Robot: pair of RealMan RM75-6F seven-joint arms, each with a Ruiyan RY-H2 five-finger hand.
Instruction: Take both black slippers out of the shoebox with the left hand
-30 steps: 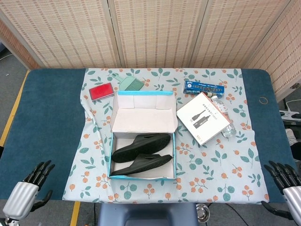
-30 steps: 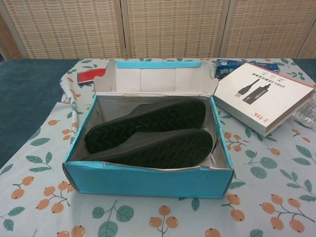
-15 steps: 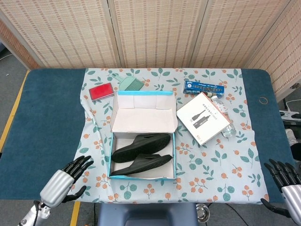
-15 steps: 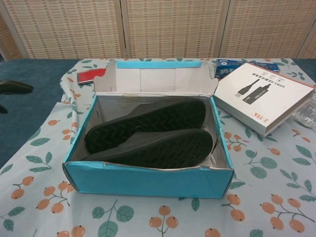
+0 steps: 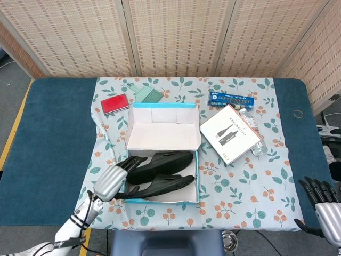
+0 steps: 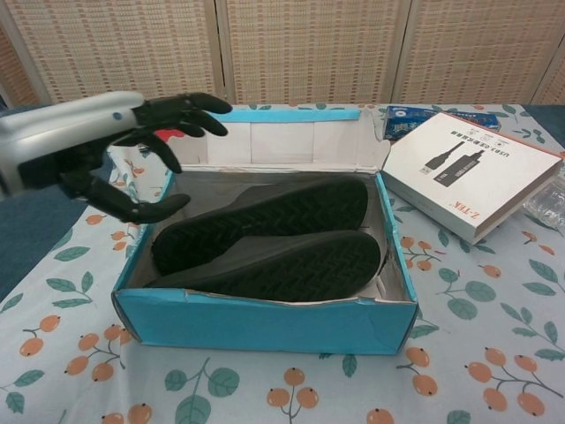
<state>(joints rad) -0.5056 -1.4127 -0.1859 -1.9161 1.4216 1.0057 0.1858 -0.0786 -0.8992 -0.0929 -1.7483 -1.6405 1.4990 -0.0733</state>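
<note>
looks to us like a staged robot data-collection room, not a home. we see woven folding screens (image 5: 176,34) closing off the back, a blue-covered table (image 5: 48,138) with a leaf-print cloth (image 5: 240,186) on top, grey floor with a yellow tape line (image 5: 13,130), cables at the right edge. props on the cloth are random: white product box (image 5: 230,133), red box (image 5: 114,103), water bottle (image 5: 254,133).

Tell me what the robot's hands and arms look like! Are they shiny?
Yes, partly. The left hand has a smooth silver-grey back with a small dark dot, and black jointed fingers. Its wrist is white with black bands. The right hand looks the same: silver back, black fingers.
</note>
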